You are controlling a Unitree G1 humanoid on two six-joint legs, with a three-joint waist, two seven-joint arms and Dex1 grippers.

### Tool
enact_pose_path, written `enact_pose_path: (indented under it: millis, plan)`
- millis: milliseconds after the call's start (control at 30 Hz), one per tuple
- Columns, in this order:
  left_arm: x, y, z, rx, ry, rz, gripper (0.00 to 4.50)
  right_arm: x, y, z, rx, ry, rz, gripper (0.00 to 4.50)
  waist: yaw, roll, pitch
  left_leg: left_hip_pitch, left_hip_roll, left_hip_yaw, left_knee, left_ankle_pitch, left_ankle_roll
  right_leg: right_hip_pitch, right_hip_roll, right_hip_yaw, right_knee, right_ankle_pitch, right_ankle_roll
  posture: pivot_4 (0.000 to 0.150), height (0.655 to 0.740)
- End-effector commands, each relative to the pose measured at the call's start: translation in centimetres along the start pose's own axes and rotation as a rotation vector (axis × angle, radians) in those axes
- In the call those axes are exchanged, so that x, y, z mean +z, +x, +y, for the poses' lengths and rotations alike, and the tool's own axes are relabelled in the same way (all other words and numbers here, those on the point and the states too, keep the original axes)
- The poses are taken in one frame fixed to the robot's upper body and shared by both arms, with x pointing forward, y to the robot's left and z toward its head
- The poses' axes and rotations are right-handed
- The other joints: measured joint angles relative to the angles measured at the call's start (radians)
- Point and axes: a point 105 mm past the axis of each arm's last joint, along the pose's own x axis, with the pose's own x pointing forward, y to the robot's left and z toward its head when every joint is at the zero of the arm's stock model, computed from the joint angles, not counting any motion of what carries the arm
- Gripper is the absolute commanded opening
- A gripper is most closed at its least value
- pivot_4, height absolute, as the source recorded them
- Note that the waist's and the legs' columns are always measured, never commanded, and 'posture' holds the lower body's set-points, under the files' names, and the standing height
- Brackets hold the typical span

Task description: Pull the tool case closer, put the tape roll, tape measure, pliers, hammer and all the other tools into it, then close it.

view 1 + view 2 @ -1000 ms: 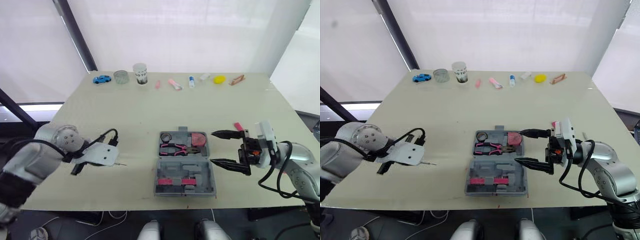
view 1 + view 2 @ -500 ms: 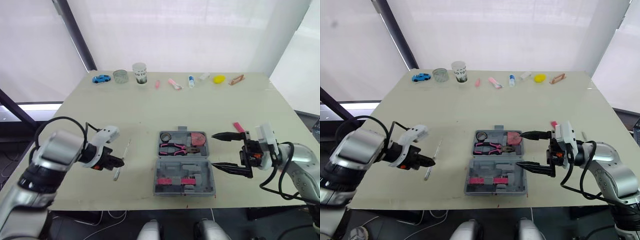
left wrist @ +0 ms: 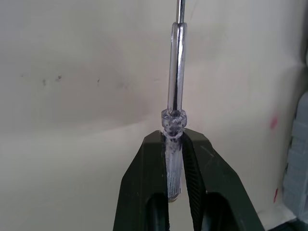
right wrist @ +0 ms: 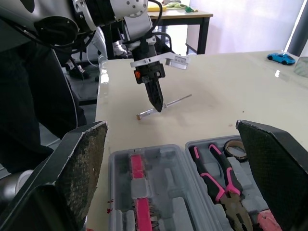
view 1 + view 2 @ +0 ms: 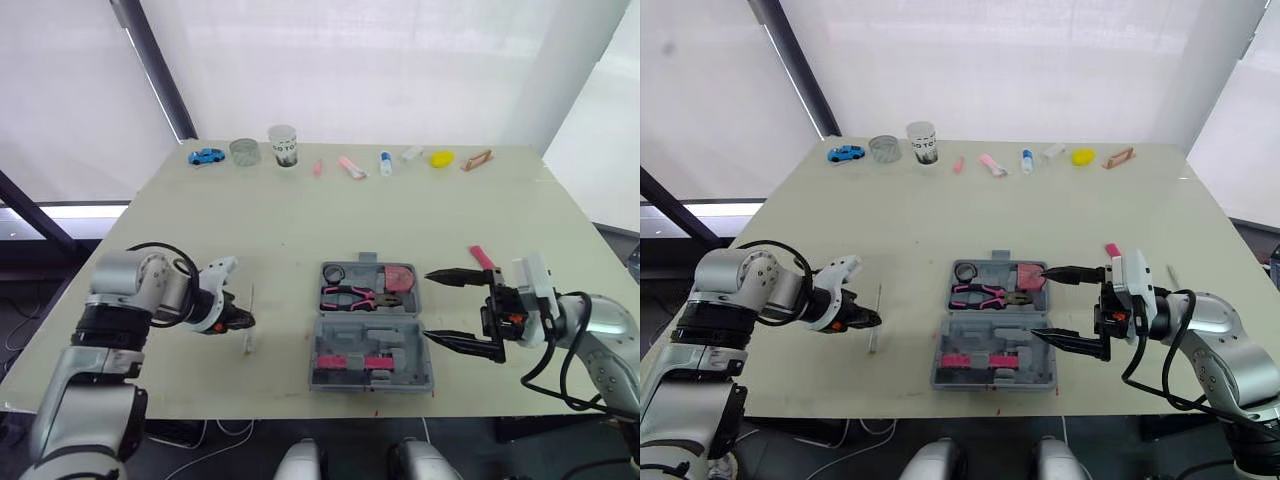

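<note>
**Where the four cameras look**

The two head cameras sit side by side, high over the table's 6 o'clock edge. They look forward and down, and both see the whole top. The left wrist camera, at 8 o'clock, looks down from very near at the screwdriver. The right wrist camera sits low at 4 o'clock. It looks across the tool case toward 8 o'clock and sees that screwdriver too.

The bare table gives me an open lane between my left gripper, clamped on the screwdriver, and the open tool case. On the case's other side my right gripper stands just beside its edge, fingers spread wide. A pink tool lies near, behind that gripper. A row of small objects lines the far edge, well apart from the case.
</note>
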Motion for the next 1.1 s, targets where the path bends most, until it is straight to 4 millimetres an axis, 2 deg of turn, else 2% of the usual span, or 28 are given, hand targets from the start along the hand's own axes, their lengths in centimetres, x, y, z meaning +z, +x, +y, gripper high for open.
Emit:
enact_pose_path:
  millis: [33, 167, 233, 367, 500, 567, 633, 800, 933, 1100]
  plan:
    - [0.3, -0.2, 0.2, 0.019, -0.032, -0.031, 1.04, 1.3, -0.2, 0.5, 0.027, -0.065, -0.012, 4.50, -0.001, 0.000, 0.000, 0.000, 0.000, 0.000, 0.000, 0.000, 0.000, 0.000, 0.000, 0.000, 0.000, 0.000, 0.000, 0.150, 0.7400]
    - [0.1, -0.6, 0.3, 0.060, -0.012, -0.063, 2.96, 1.2, -0.2, 0.7, 0.038, -0.063, -0.003, 4.50, -0.002, 0.000, 0.000, 0.000, 0.000, 0.000, 0.000, 0.000, 0.000, 0.000, 0.000, 0.000, 0.001, 0.000, 0.000, 0.150, 0.7400]
    - [0.2, -1.4, 0.6, 0.093, 0.013, -0.111, 3.49, 1.1, -0.3, 0.6, 0.035, -0.061, -0.002, 4.50, -0.004, 0.000, 0.000, 0.001, 0.000, 0.000, 0.000, 0.000, 0.000, 0.000, 0.000, 0.000, 0.001, 0.000, 0.000, 0.150, 0.7400]
    - [-0.2, -2.8, 0.4, 0.137, 0.105, -0.178, 3.49, 1.0, -0.5, 0.6, 0.030, -0.060, 0.002, 4.50, -0.004, 0.000, 0.000, 0.001, 0.000, 0.000, 0.000, 0.000, -0.001, 0.000, -0.001, 0.001, 0.002, 0.000, 0.000, 0.150, 0.7400]
    - [-0.5, -5.0, -3.7, 0.029, 0.226, -0.426, 3.49, 1.3, -1.3, 0.2, 0.017, -0.055, 0.016, 4.50, -0.001, 0.000, 0.000, 0.001, 0.000, 0.000, 0.000, 0.000, -0.001, 0.000, -0.005, -0.001, 0.003, 0.000, 0.000, 0.150, 0.7400]
    - [-1.2, -5.4, -4.6, 0.077, 0.335, -0.480, 3.49, 1.3, -1.5, -0.1, 0.013, -0.050, 0.022, 4.50, 0.001, -0.001, 0.000, 0.001, -0.001, 0.001, -0.001, 0.000, -0.001, 0.000, -0.010, -0.002, 0.003, 0.000, 0.001, 0.150, 0.7400]
    - [-1.2, -5.1, -4.2, 0.089, 0.238, -0.535, 3.49, 1.3, -1.5, -0.4, 0.016, -0.050, 0.029, 4.50, 0.003, -0.001, 0.000, 0.001, -0.003, 0.001, 0.000, 0.000, -0.001, 0.000, -0.011, -0.001, 0.002, 0.000, 0.001, 0.150, 0.7400]
    - [-2.0, -4.3, -3.5, 0.257, 0.293, -0.640, 3.49, 1.7, -1.5, -1.0, 0.027, -0.058, 0.030, 4.50, -0.005, -0.002, 0.000, 0.003, -0.005, 0.002, 0.000, 0.000, -0.001, 0.001, -0.008, 0.000, 0.001, 0.000, 0.001, 0.150, 0.7400]
    - [-3.1, -2.3, -2.8, 0.305, 0.222, -0.691, 3.49, 1.6, -1.3, -1.1, 0.054, -0.059, 0.036, 4.50, 0.000, -0.002, 0.000, 0.003, -0.004, 0.003, -0.001, 0.000, -0.001, 0.001, -0.008, 0.000, 0.001, 0.000, 0.001, 0.150, 0.7400]
    - [-2.3, -0.6, -2.7, 0.331, 0.136, -0.765, 3.49, 1.8, -1.3, -1.5, 0.059, -0.062, 0.037, 4.50, 0.007, -0.002, 0.000, 0.001, -0.005, 0.005, 0.000, 0.000, -0.001, 0.002, -0.008, -0.001, -0.002, 0.000, 0.001, 0.150, 0.7400]
